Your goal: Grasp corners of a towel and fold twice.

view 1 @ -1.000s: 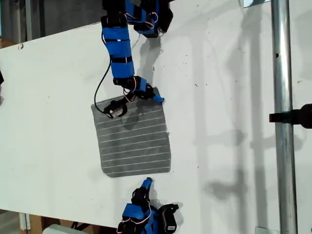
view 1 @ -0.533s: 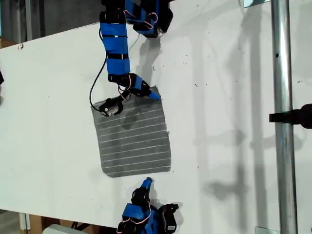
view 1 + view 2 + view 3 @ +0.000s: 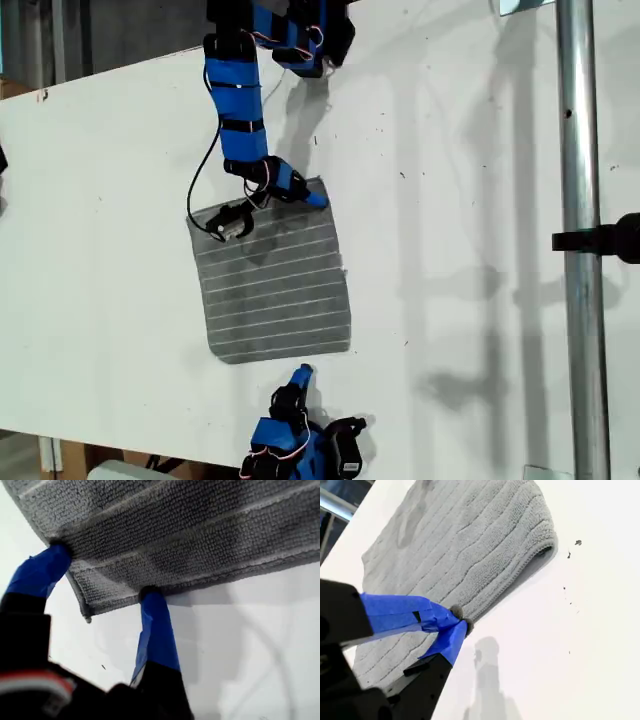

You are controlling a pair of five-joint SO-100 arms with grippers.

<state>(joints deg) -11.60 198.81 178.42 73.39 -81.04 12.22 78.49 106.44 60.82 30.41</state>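
My second tool [image 3: 310, 197] is shut tight just off the far edge of the towel [image 3: 275, 290], right by the corner nearest the exterior view's right. In the second wrist view the blue jaws are shut on nothing, with no gap.

My first tool [image 3: 300, 375] sits at the near edge, jaws spread wide and holding nothing. In the first wrist view its two tips touch the cloth either side of a corner.

The towel lies flat on the white desk [image 3: 450, 200], left of centre in the exterior view. It's roughly square, so it has no clear long axis. Its white stripes run across that view, rising slightly rightward.

There's plenty of bare desk on both sides. A metal pole [image 3: 580, 240] stands well off at that view's right.
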